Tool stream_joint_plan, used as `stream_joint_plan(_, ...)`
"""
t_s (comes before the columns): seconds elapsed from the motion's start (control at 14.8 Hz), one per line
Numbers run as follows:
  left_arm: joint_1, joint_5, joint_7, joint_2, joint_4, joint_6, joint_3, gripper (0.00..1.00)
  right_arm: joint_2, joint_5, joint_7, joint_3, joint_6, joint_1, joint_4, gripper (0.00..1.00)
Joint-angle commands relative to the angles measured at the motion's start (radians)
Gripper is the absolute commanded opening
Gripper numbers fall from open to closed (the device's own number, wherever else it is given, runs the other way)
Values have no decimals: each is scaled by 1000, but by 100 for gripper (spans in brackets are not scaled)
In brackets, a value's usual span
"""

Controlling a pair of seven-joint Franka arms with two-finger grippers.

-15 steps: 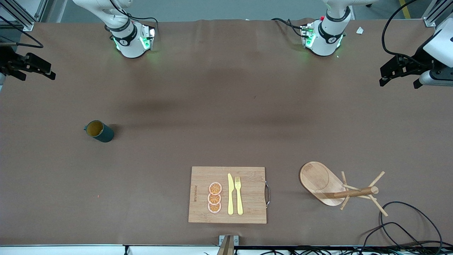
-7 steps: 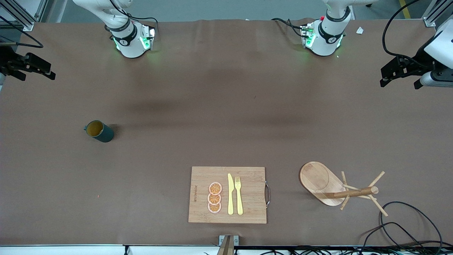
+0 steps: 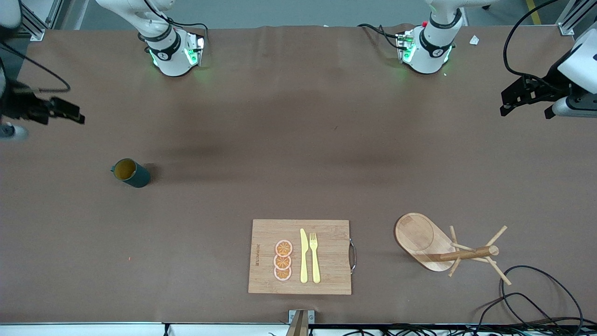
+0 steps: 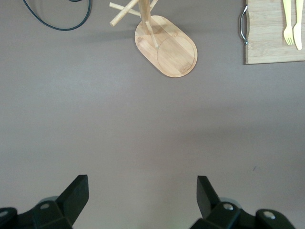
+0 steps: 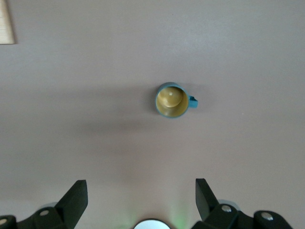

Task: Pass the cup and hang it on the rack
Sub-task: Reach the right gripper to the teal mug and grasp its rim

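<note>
The glazed teal cup stood upright; the pale wooden rack stood apart. Left gripper and right gripper hovered over matte brown table, jaws spread, empty.

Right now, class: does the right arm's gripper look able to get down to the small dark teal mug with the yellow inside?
Probably yes. The right gripper is open over bare table toward its own end, and the small dark teal mug stands upright alone, nothing beside it or between them.
</note>
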Motion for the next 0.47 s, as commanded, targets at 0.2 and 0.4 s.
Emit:
stream_joint_plan(0.2, 2, -3, -5, 22, 24, -1, -3, 100, 190, 12, -265, 9, 176, -34, -14, 100)
stream_joint_plan(0.4, 2, -3, -6, 25, 22, 0, -3, 100, 205, 15, -457, 9, 379, -46, -166, 100)
